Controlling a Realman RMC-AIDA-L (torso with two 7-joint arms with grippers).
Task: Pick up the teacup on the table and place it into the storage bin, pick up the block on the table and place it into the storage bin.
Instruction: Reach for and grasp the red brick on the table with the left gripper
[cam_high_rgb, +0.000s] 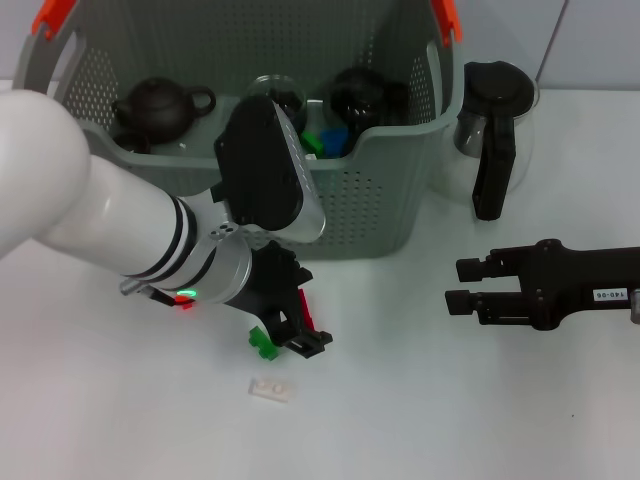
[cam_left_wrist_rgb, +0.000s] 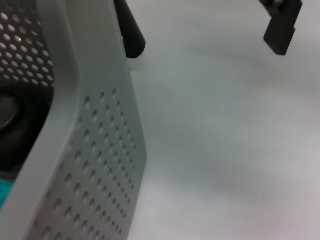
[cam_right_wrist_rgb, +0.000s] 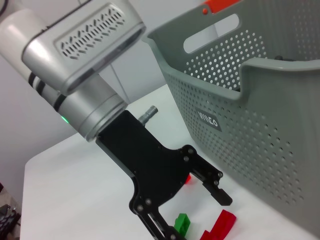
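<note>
White tabletop (cam_high_rgb: 420, 420) under even light, pale wall (cam_right_wrist_rgb: 150, 55) behind, dark clutter at one corner
</note>
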